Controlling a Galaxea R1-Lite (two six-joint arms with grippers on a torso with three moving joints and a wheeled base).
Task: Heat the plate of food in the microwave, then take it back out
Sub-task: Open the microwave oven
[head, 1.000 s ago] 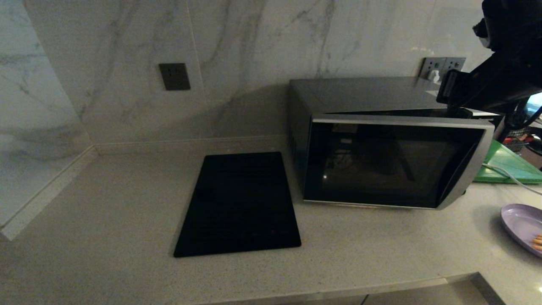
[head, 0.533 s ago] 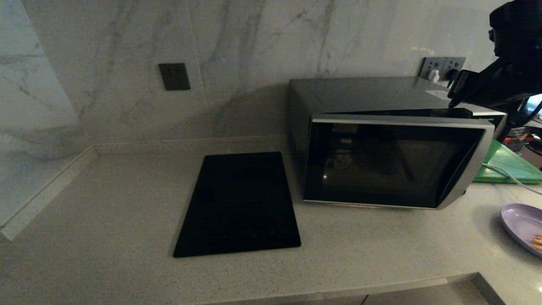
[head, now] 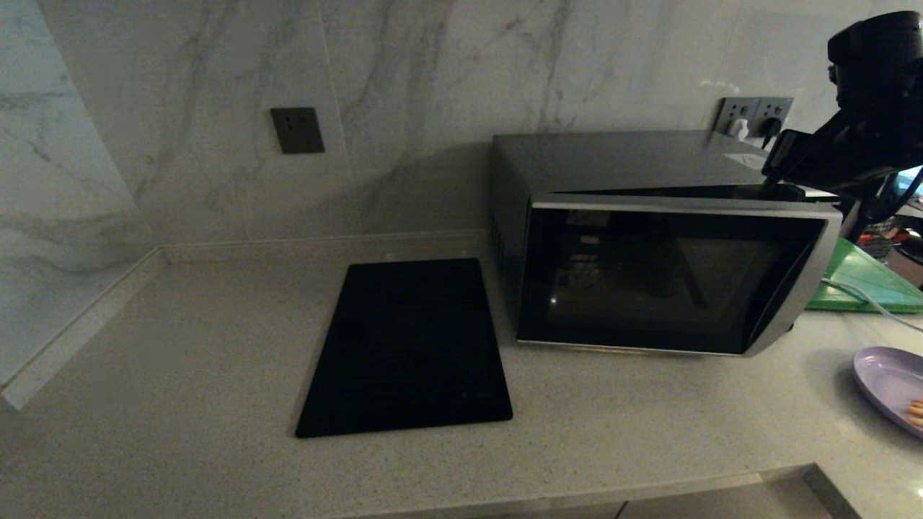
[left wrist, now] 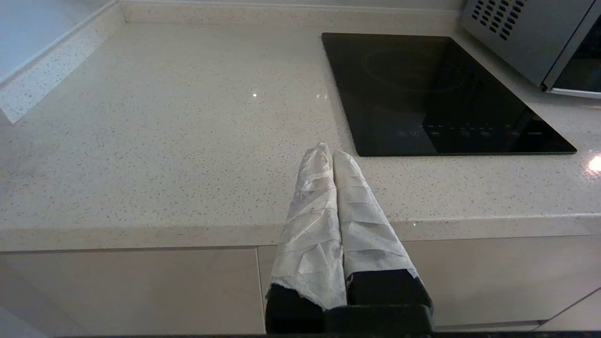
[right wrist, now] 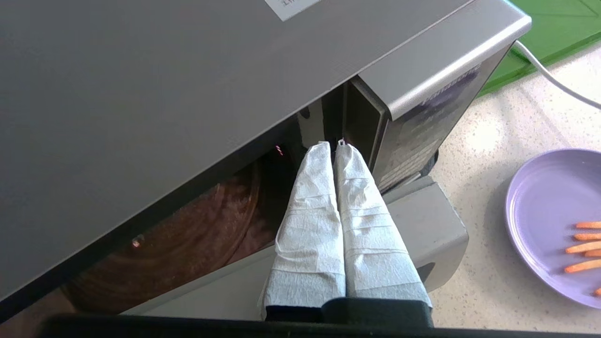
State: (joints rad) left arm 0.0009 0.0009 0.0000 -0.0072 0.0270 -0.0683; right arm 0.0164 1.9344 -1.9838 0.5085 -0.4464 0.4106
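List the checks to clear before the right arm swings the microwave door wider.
1. Door of the black and silver-grey box microwave ajar: ok.
2. Right gripper shut, tips in the gap behind the door's free edge: ok.
3. Lavender round plate with orange sticks outside on the counter, right of the oven: ok.
4. White cable clear of door swing: cannot tell.
5. Left gripper parked, shut, at the counter edge: ok.

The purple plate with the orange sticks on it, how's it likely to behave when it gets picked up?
The purple plate looks rigid, so it probably won't flex. It is shallow with a low rim, so a grasp at the edge could slip. The loose orange sticks would likely slide or roll off if it tilts. Keep it level.
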